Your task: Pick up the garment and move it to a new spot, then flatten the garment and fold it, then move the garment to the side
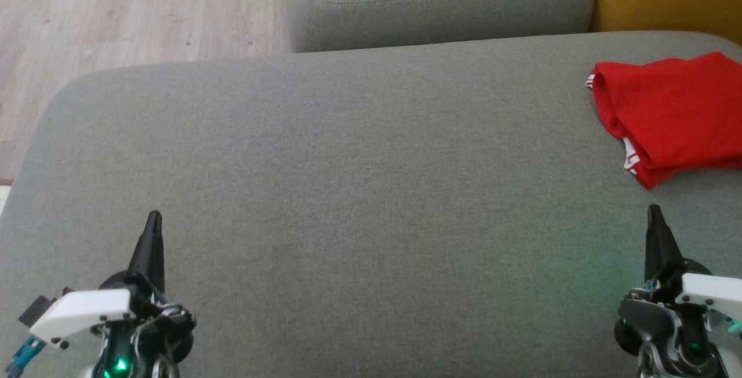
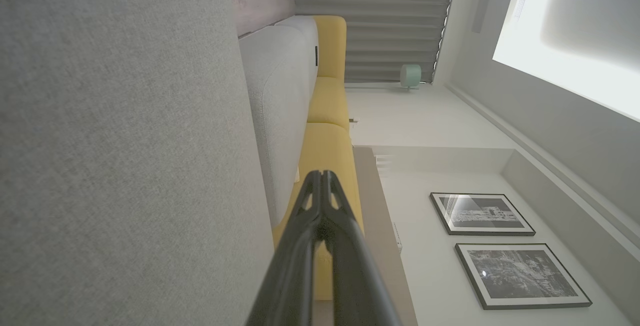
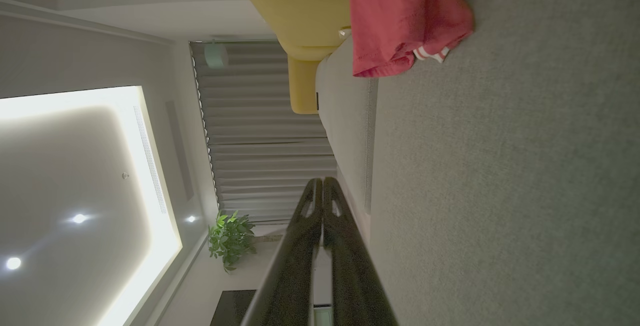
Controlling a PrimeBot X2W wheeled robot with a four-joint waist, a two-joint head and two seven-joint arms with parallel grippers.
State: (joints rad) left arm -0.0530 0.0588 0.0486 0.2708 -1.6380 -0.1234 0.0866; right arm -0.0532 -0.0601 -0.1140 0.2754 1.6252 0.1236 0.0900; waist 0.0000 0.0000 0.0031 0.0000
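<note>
Left gripper, right gripper both closed, empty; red garment looks folded aside on sofa, so stay clear.

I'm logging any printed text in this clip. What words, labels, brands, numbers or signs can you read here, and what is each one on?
No text can be read in any view.
Small dark tag on the sofa: too small to read.
Two framed pictures: black-and-white images, no words legible.
Red garment: white stripes at an edge, no lettering visible.
</note>
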